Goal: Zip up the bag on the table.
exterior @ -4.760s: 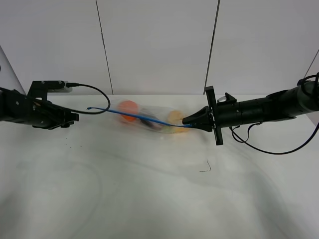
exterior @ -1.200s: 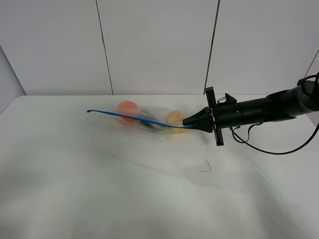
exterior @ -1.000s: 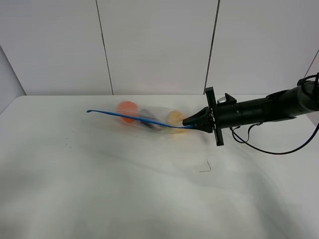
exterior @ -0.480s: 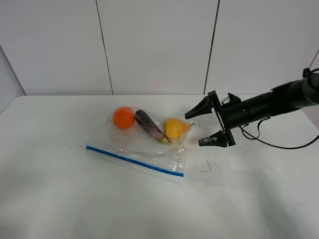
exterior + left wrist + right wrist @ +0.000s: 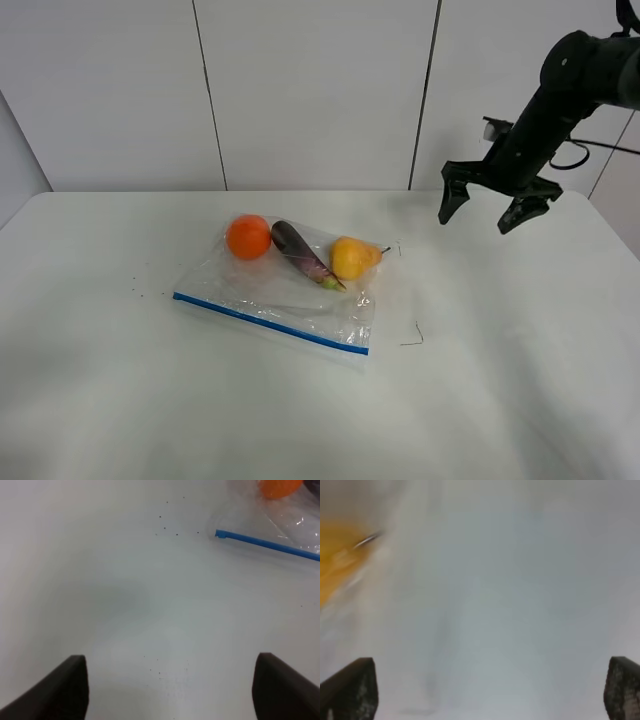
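A plain white table (image 5: 200, 400) stands against pale wall panels, and the bag (image 5: 285, 290) lies flat on it, a little left of its middle. The high camera alone takes in the whole bag: through the clear plastic show an orange (image 5: 248, 237), a dark purple eggplant (image 5: 300, 252) and a yellow pear (image 5: 353, 257), lined up along the bag's far edge, with the blue zipper strip (image 5: 270, 322) running along its near edge. That view also shows the right gripper (image 5: 492, 208) raised above the table, well to the right of the bag, its jaws spread wide and empty.

The left gripper (image 5: 170, 687) appears only in its own wrist view, as two dark fingertips set far apart with bare tabletop between them; beyond them lie the zipper strip's end and part of the orange. The right wrist view is blurred: white surface and a yellow smear by the bag.
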You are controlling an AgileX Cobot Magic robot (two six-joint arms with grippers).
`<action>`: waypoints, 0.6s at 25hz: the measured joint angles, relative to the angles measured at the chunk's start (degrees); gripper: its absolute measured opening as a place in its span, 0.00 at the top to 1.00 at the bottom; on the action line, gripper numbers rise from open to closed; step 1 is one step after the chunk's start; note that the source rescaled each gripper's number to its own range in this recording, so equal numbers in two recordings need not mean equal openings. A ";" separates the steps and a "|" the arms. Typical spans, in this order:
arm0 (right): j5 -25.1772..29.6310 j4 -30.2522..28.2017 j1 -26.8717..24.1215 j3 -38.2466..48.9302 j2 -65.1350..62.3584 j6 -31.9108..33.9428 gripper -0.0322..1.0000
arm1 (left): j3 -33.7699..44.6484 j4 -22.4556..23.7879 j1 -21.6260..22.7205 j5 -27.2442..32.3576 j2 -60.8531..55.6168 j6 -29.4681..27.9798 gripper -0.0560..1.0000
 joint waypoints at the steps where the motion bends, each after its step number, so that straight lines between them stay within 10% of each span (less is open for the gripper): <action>1: 0.00 -1.87 -0.05 -0.30 -0.12 0.59 0.00 | 0.00 0.00 0.00 0.00 0.00 0.00 0.12; 15: 0.06 -5.86 -0.05 16.33 -15.57 1.56 0.00 | 0.00 0.00 0.00 0.00 0.00 0.00 0.12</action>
